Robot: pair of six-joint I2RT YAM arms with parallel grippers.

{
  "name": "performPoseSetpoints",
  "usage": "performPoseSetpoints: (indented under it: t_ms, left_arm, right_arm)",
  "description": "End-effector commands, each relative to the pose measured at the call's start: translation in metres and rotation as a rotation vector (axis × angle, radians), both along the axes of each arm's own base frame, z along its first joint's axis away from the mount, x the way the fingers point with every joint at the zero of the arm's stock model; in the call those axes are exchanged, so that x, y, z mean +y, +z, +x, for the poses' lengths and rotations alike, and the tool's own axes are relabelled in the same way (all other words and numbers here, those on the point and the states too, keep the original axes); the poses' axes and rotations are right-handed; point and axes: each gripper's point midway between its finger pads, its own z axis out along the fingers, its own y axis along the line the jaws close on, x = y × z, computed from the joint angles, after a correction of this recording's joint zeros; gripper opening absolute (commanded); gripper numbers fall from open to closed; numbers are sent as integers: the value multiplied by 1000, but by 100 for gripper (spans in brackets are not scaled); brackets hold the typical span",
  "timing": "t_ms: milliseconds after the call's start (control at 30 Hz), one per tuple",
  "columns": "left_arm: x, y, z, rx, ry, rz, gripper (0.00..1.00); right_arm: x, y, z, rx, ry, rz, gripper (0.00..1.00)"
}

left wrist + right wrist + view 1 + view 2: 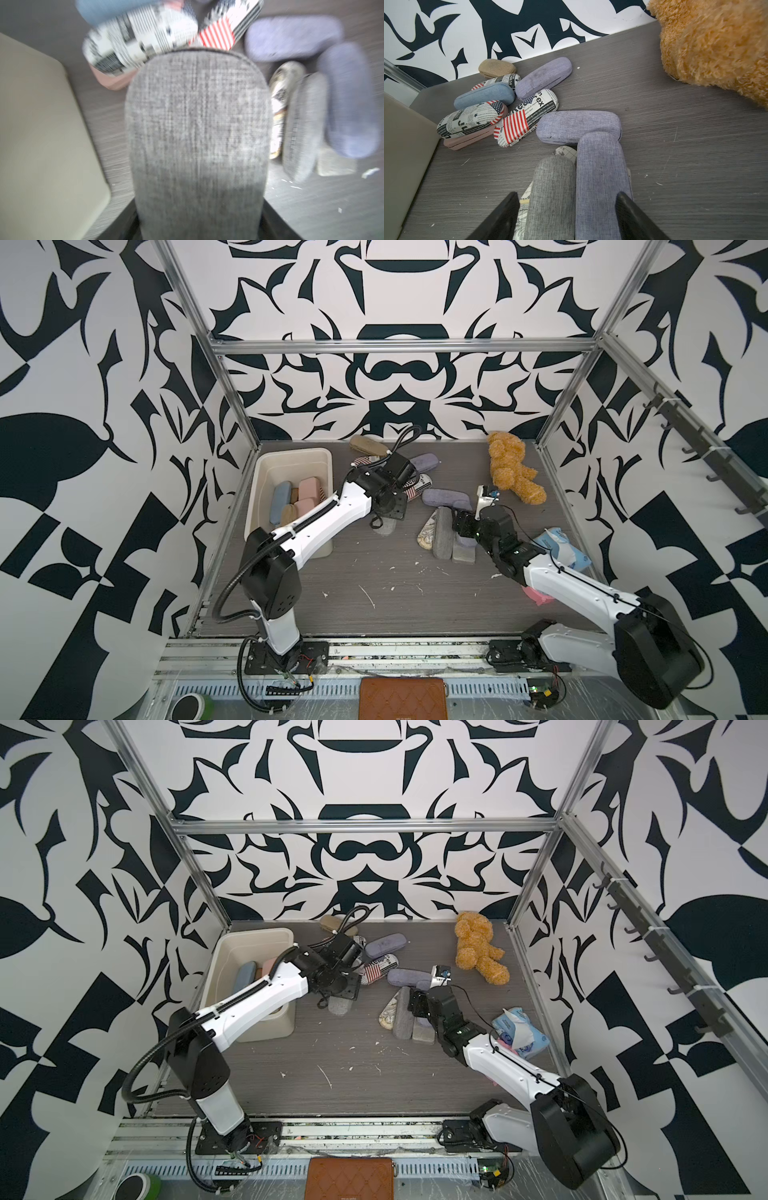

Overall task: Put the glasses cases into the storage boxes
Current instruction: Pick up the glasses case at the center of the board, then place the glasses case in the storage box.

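Note:
My left gripper is shut on a grey glasses case, which fills the blurred left wrist view and shows under the wrist in both top views. The cream storage box stands just to its left with blue, pink and tan cases inside. My right gripper is open, its fingers straddling a grey case and a lilac case lying side by side. Flag-print, blue, lilac and tan cases lie behind.
An orange teddy bear lies at the back right. A blue-white packet sits beside the right arm, with a pink scrap under it. A brown quilted wallet rests in front of the table edge.

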Motion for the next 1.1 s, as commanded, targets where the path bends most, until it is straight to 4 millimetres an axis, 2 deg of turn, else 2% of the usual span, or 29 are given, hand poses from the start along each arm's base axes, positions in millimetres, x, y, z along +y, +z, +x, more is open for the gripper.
performPoseSetpoints:
  t_ms: [0, 133, 200, 233, 333, 433, 600, 733, 800, 833, 900, 933, 1000, 1067]
  left_arm:
    - [72, 49, 6, -62, 79, 75, 67]
    - [150, 59, 20, -55, 225, 52, 66]
    - [178, 53, 27, -60, 270, 67, 67]
    - [193, 45, 32, -48, 309, 60, 67]
    - [218, 6, 45, 57, 384, -12, 65]
    - [212, -21, 62, 105, 344, -27, 68]
    - [210, -32, 98, 118, 342, -14, 68]
    - [208, -47, 120, 170, 326, 11, 70]
    - [208, -55, 130, 186, 309, 21, 77]
    - [208, -61, 134, 205, 302, 33, 84]
    - [209, -68, 132, 258, 315, 46, 96]
    - [206, -69, 130, 267, 309, 38, 99]
    - [204, -59, 124, 241, 314, 39, 99]
    - [203, -28, 119, 159, 323, 32, 99]
  right_arm:
    - [-1, 11, 3, -44, -14, 19, 76]
    - [-1, 12, 4, -49, -16, 21, 76]
    - [-1, 10, 4, -46, -17, 19, 76]
    - [-1, 9, 4, -44, -16, 20, 76]
    - [1, 8, 5, -39, -11, 26, 76]
    - [0, 9, 5, -44, -12, 26, 76]
    - [-1, 11, 4, -49, -14, 28, 76]
    - [-1, 13, 3, -53, -13, 27, 76]
    - [-1, 13, 3, -51, -11, 25, 76]
    - [0, 13, 3, -51, -10, 26, 76]
    - [-1, 13, 3, -53, -11, 21, 76]
    - [-2, 13, 3, -53, -14, 20, 76]
    - [-3, 15, 3, -58, -17, 15, 77]
    - [-4, 15, 2, -60, -22, 11, 77]
